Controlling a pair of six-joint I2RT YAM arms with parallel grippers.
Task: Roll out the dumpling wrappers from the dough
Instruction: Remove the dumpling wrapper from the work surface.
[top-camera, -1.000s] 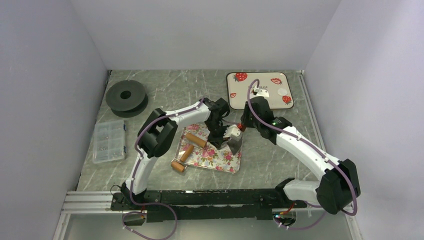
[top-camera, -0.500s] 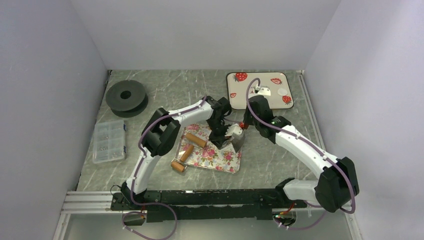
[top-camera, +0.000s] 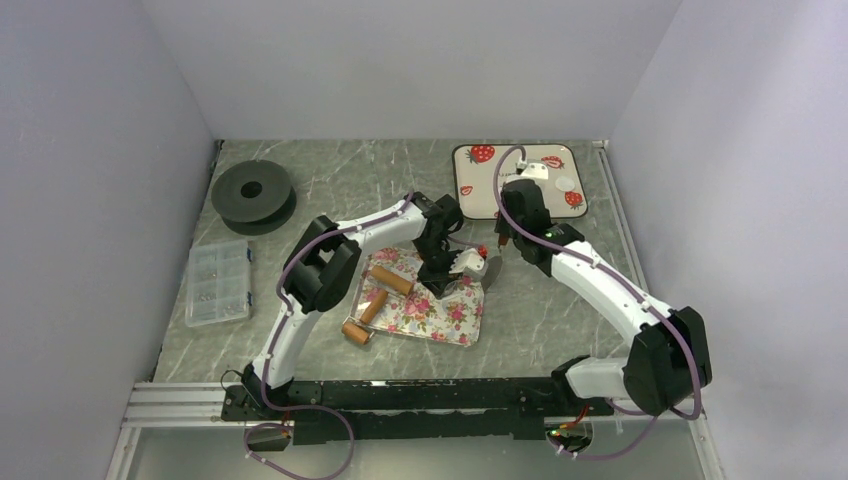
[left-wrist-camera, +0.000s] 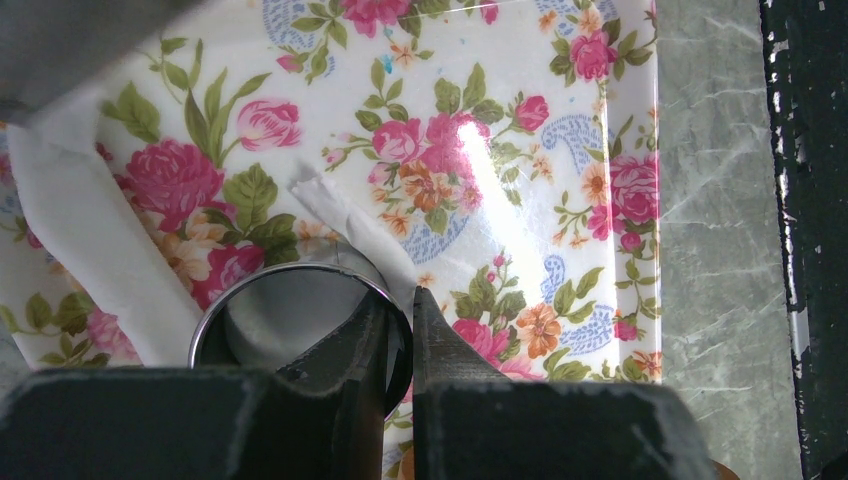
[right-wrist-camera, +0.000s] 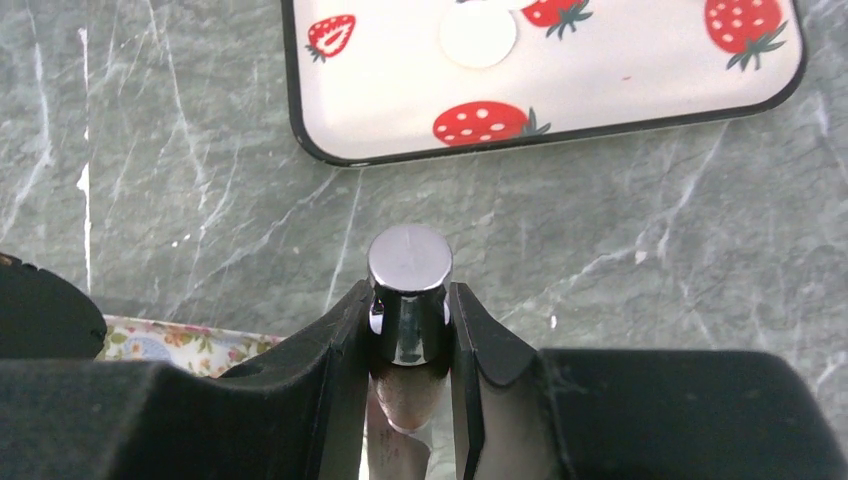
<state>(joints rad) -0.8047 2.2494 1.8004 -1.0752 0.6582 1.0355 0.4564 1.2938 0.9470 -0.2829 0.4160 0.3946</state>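
On the floral tray (top-camera: 440, 322) my left gripper (top-camera: 447, 270) is shut on the wall of a metal ring cutter (left-wrist-camera: 300, 310): one finger is inside the ring and one outside. The ring stands on a white dough sheet (left-wrist-camera: 75, 225), and a torn strip (left-wrist-camera: 350, 225) lies beside it. My right gripper (top-camera: 492, 258) is shut on a chrome-capped tool handle (right-wrist-camera: 410, 290) over bare table, between the two trays. At least two dumpling wrappers (top-camera: 567, 183), thin white discs (right-wrist-camera: 478, 38), lie on the strawberry tray (top-camera: 480, 205).
Brown wooden rolling-pin pieces (top-camera: 392, 281) lie on the left half of the floral tray, and one (top-camera: 355, 332) lies off its edge. A black spool (top-camera: 252, 192) and a clear parts box (top-camera: 217, 282) sit far left. Grey walls enclose the table.
My right arm has swung up and to the right, away from the floral tray towards the strawberry tray, carrying the tool. The left gripper has stayed on the ring cutter.
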